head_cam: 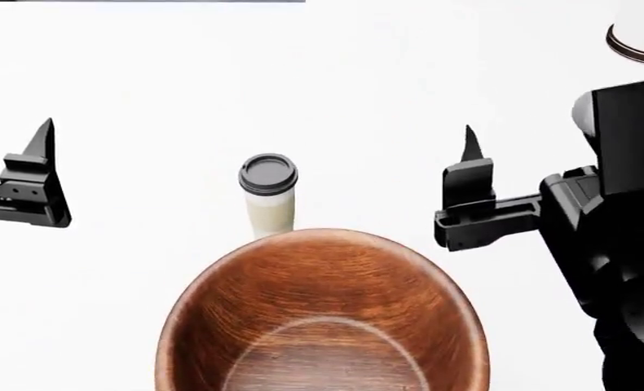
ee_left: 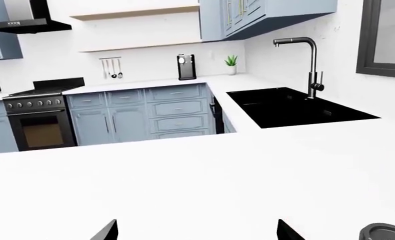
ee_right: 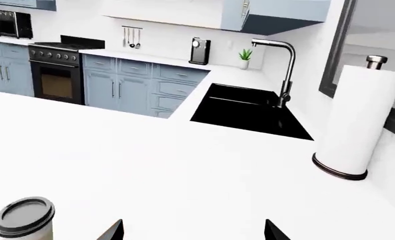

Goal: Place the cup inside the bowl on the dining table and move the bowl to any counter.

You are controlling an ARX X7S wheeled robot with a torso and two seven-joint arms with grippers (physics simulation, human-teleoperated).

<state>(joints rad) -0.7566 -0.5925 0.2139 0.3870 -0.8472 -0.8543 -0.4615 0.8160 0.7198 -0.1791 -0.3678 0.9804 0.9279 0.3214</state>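
In the head view the wooden bowl (head_cam: 322, 318) stands on the white dining table (head_cam: 333, 90) at the near edge, empty. Just beyond its rim the cream cup (head_cam: 267, 195) with a dark grey lid stands upright, outside the bowl. My left gripper (ee_left: 197, 231) is open with bare tabletop between its fingers; the cup's lid (ee_left: 384, 233) shows off to one side. My right gripper (ee_right: 194, 231) is open too, with the cup (ee_right: 24, 222) beside it. Both its fingers lie right of the cup.
A paper towel roll (ee_right: 354, 125) stands on the surface to the right. Beyond are a black sink (ee_right: 251, 112) with a faucet (ee_right: 281, 70), the white counter (ee_left: 184, 80) over blue-grey cabinets, and a stove (ee_left: 41, 117).
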